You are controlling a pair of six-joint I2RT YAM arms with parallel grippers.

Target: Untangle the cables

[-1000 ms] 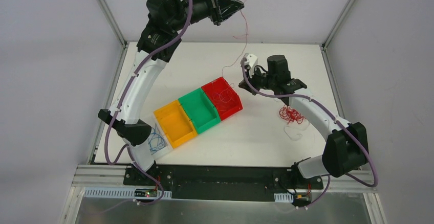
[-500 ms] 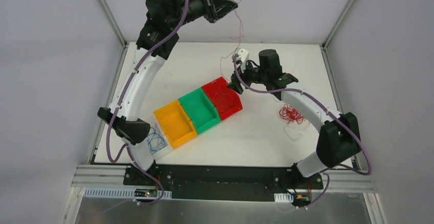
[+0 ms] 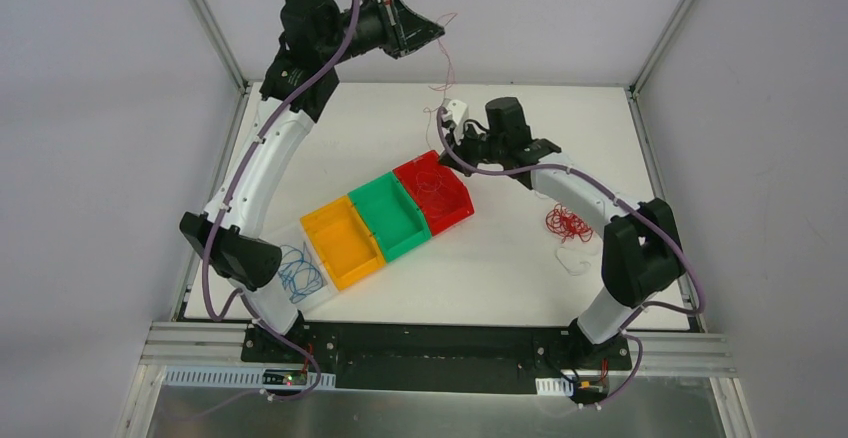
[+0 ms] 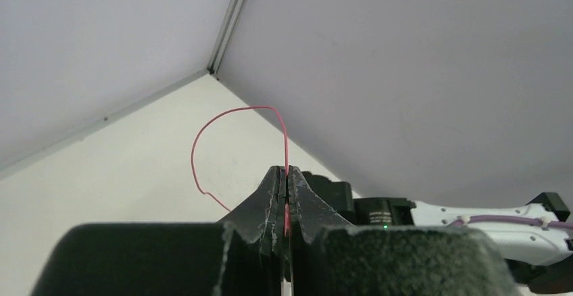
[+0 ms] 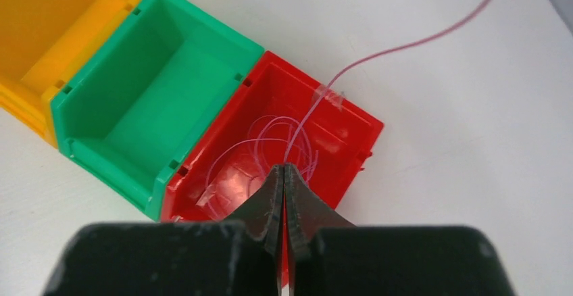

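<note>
I see two arms reaching over a white counter (image 3: pixel 500 268). The left end effector (image 3: pixel 438 31) is raised high above the far edge, its jaws clenched on a hair-fine pinkish-red cable (image 4: pixel 250 108). In the left wrist view, that cable rises from the pressed fingertips, arches over to the left and curls back down.

From there the cable hangs down towards the right end effector (image 3: pixel 443 148), which hovers just above the far end of the red bin (image 3: pixel 458 214). In the right wrist view, its jaws are pressed together with no gap. The same strand comes in from the upper right and crosses the bin's rim, where it carries a small clear tape tag (image 5: pixel 329 96). It then runs straight into the fingertips, so I read it as pinched there.

Pale thin coils (image 5: pixel 270 147) lie loose on the red bin's floor. A green bin (image 3: pixel 390 216) and a yellow bin (image 3: pixel 343 243) stand touching it in a diagonal row. Beside the yellow one is a clear tray (image 3: pixel 312 296) holding blue cables (image 3: pixel 298 273). To the right, under the right arm, a tangle of bright red cables (image 3: pixel 567 223) lies on the counter. A white cable (image 3: pixel 575 258) lies just beside it.
</note>
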